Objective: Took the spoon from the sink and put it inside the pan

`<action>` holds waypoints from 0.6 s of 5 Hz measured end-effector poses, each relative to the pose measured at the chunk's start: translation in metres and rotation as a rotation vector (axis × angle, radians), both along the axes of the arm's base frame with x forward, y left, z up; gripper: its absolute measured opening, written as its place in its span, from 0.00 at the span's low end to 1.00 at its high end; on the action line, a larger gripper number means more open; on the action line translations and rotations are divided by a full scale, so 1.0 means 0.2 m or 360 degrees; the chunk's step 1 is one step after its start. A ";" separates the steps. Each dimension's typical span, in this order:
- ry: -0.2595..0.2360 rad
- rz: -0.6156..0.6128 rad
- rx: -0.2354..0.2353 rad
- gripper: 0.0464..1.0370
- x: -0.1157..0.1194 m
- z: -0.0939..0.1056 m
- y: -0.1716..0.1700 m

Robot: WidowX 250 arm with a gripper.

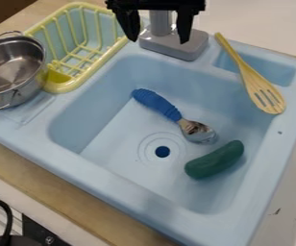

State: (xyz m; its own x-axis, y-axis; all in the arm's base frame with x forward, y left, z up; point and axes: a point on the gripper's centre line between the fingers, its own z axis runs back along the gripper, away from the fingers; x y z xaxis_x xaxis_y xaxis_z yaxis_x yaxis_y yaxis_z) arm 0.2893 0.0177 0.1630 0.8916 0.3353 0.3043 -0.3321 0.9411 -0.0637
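Observation:
At the top edge of the camera view, my black gripper (157,31) hangs over the back of the sink, in front of the grey faucet base. Its two fingers stand wide apart with nothing held between them. A spoon (155,103) with a ribbed blue handle and a metal bowl lies on the floor of the light blue sink (105,125), its handle toward the upper left and its bowl toward the lower right. The metal pan (12,72), which looks empty, stands at the left on the sink's rim, beside the yellow rack.
A green cucumber-like toy (215,160) lies in the sink below the spoon's bowl. A slotted wooden spatula (256,86) leans across the right back rim. The yellow dish rack (70,89) and grey faucet base (174,45) stand along the back. A black cable (8,216) curves at lower left.

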 end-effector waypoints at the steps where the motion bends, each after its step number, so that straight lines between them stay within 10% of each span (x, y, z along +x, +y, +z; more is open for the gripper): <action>1: 0.0036 0.0007 -0.0004 0.96 -0.01 -0.04 0.00; 3: 0.0102 0.0290 -0.0008 0.96 -0.17 -0.10 0.02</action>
State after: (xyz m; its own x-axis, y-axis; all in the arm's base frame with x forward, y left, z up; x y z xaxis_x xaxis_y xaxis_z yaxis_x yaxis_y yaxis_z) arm 0.2547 0.0211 0.1436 0.8335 0.4944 0.2468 -0.5006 0.8647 -0.0413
